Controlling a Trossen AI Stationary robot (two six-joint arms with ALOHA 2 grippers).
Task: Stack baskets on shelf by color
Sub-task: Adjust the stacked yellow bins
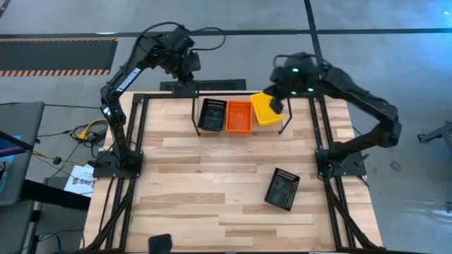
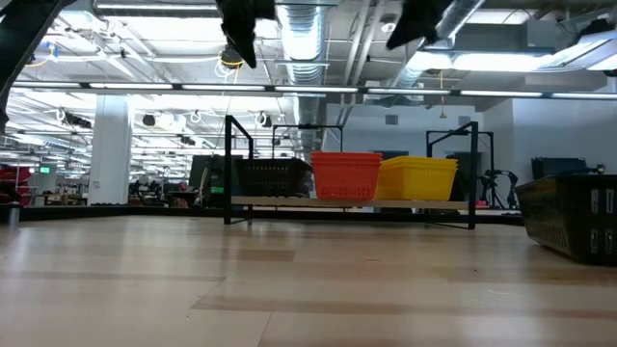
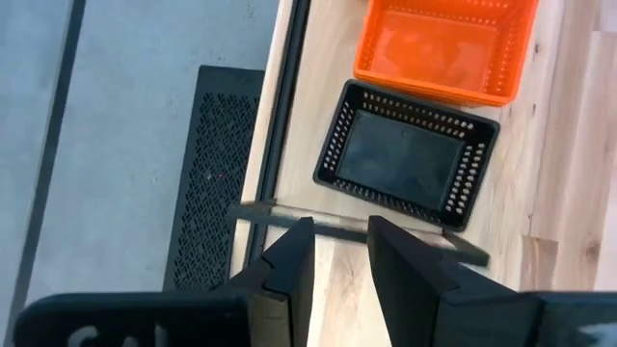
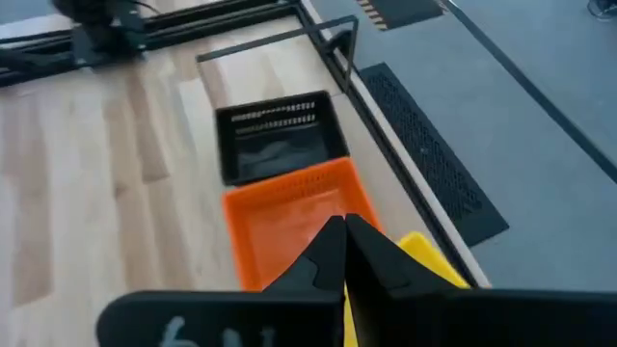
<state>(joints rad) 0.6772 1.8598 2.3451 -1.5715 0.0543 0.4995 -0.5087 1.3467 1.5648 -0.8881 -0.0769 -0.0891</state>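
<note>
The low black rod shelf (image 1: 194, 116) stands along the table's far edge. On it, side by side, stand a black basket (image 1: 212, 114), a red-orange basket (image 1: 239, 116) and a yellow basket (image 1: 266, 109), the yellow one turned a little askew. Another black basket (image 1: 282, 189) lies on the table at the near right, turned at an angle. My left gripper (image 3: 337, 253) is open and empty, high above the shelf's left end (image 1: 185, 67). My right gripper (image 4: 344, 241) is shut and empty, high above the yellow basket (image 2: 416, 178).
A black tube frame (image 1: 138, 127) edges the table on both sides. A black perforated mat (image 3: 214, 164) lies on the floor beyond the far edge. A dark object (image 1: 161, 242) sits at the near edge. Bare wood lies between the shelf and the loose black basket.
</note>
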